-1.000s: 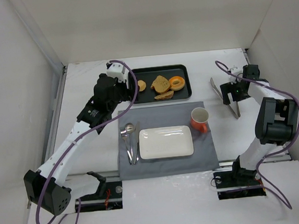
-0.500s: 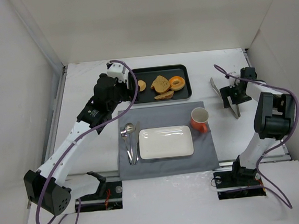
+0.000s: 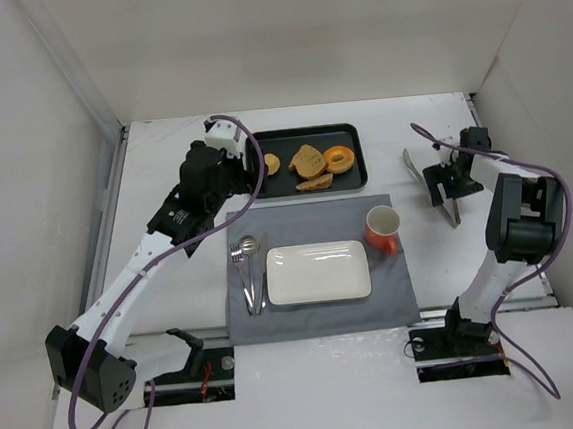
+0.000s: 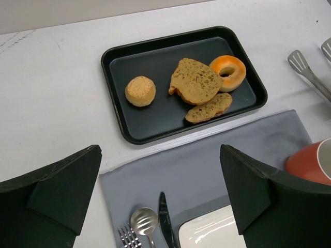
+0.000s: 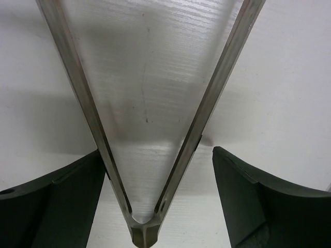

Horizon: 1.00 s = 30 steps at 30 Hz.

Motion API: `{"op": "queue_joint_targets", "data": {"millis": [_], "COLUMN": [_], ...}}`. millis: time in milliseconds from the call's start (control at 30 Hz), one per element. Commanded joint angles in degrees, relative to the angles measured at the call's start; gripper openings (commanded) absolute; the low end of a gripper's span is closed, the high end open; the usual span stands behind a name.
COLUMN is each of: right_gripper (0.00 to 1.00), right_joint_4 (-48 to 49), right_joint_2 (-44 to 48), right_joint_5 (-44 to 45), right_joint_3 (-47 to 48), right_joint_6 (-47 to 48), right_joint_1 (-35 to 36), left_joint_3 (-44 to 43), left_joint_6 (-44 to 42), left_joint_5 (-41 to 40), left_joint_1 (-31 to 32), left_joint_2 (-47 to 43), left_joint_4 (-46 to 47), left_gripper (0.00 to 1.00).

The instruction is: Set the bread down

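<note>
The bread lies on a black tray (image 3: 350, 134): a large toasted slice (image 3: 308, 159) and a narrower half-slice (image 3: 314, 183) just in front of it. Both show in the left wrist view, the large slice (image 4: 195, 81) and the half-slice (image 4: 209, 107). My left gripper (image 3: 232, 191) is open and empty, hovering above the placemat's far left corner, short of the tray (image 4: 155, 129); it also shows in its wrist view (image 4: 160, 175). My right gripper (image 3: 444, 183) is open, low on the table at the right, its fingers (image 5: 51, 196) straddling the hinge end of metal tongs (image 5: 145, 227).
A small round bun (image 3: 272, 164) and a glazed donut (image 3: 340, 159) share the tray. A grey placemat (image 3: 312, 217) holds a white rectangular plate (image 3: 318, 272), fork, spoon and knife (image 3: 249, 268), and an orange mug (image 3: 382, 228). The tongs (image 3: 425, 172) lie right of the tray. White walls enclose the table.
My right gripper has lowered slightly and settled over the tongs' hinge end. The left arm and the bread have not moved.
</note>
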State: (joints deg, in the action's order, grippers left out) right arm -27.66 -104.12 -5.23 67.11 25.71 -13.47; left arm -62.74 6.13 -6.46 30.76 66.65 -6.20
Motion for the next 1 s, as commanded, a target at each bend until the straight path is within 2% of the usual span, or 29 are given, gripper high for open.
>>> {"op": "queue_joint_targets", "data": {"millis": [0,567,967], "right_gripper": [0.87,0.81,0.55], "right_joint_4": [0.2,-5.0,-6.6], "right_joint_2": [-1.2,-4.4,-5.5], "right_joint_5": [1.1,0.0,-0.5], "right_joint_3": [2.6,6.6,7.2], "right_joint_6": [-0.2,0.3,0.8], "right_joint_1": [0.7,0.7,0.7], "left_joint_3": [-1.9,-1.9,-1.9], "left_joint_6": [0.5,0.5,-0.1], "left_joint_5": [0.5,0.0,0.0], "left_joint_1": [0.0,0.0,0.0], "left_joint_2": [-2.2,-2.8,-3.3], "left_joint_4": [2.3,2.3,2.3], "left_gripper": [0.98,0.98,0.98]}}
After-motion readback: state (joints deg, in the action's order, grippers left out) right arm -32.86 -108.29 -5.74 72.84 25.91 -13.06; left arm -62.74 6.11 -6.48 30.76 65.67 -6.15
